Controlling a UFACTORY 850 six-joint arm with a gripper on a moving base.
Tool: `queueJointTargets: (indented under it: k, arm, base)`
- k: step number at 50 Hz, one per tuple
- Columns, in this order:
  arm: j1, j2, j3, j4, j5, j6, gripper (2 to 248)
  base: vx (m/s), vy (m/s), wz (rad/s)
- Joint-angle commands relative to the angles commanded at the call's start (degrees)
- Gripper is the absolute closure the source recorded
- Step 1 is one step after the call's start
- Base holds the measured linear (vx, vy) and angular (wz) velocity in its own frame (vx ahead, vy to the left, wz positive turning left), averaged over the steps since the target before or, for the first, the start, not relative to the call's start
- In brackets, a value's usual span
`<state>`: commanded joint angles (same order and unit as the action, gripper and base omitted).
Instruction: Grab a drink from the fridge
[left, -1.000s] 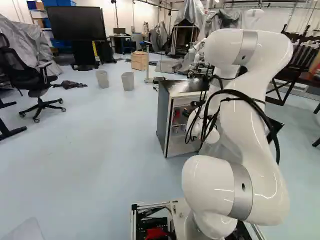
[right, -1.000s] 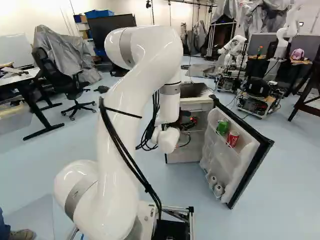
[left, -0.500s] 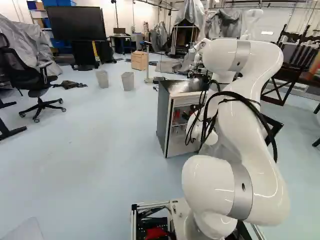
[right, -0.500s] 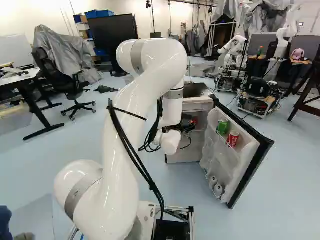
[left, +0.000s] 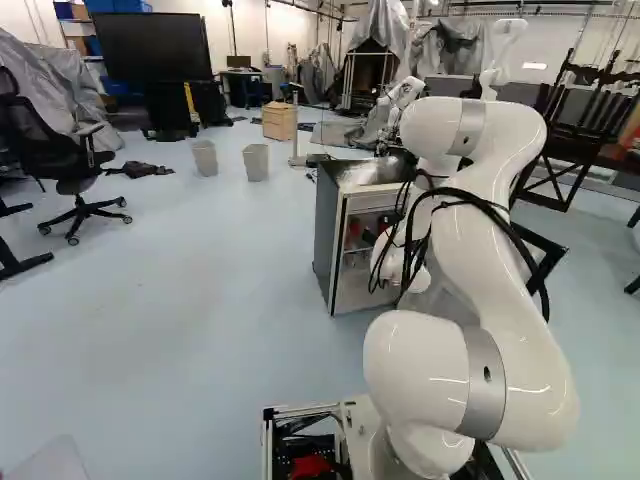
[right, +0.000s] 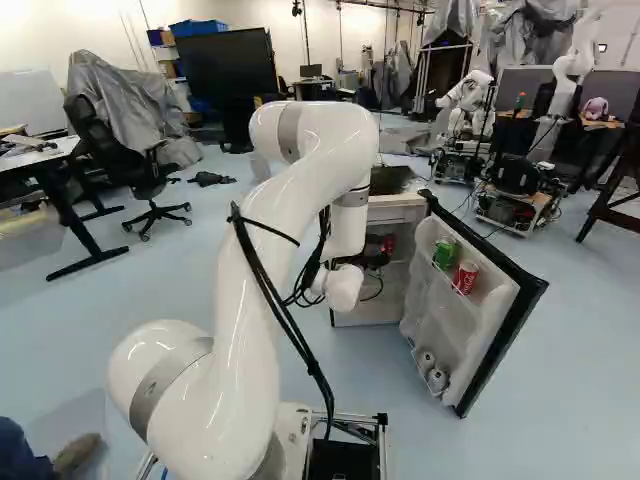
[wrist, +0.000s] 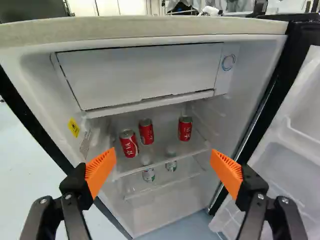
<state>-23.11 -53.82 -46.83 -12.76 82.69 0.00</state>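
Your black, orange-padded pincer (wrist: 163, 154) is spread wide in front of the see-through upper shelf (wrist: 190, 150) inside the white-lined fridge (wrist: 252, 75), and since three red metal cans (wrist: 129, 144) stand on that shelf, two close together, a skewed approach could topple one.

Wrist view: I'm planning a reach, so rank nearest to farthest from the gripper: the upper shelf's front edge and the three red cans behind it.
1. Upper shelf's front edge: before the cans.
2. Front red can: side away from the door.
3. Red can just behind it and lone red can toward the door: too close to call.
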Motion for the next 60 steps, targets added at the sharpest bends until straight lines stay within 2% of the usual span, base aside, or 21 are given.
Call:
queueJointTargets:
  k: [32,60]
  arm:
    - [0.55,-9.23,-9.83,0.0,0.0,0.0,3]
    - [-0.49,-18.14,-20.56,0.0,0.0,0.0,3]
  base:
    - [0.0,0.0,0.0]
    - [0.0,0.0,0.0]
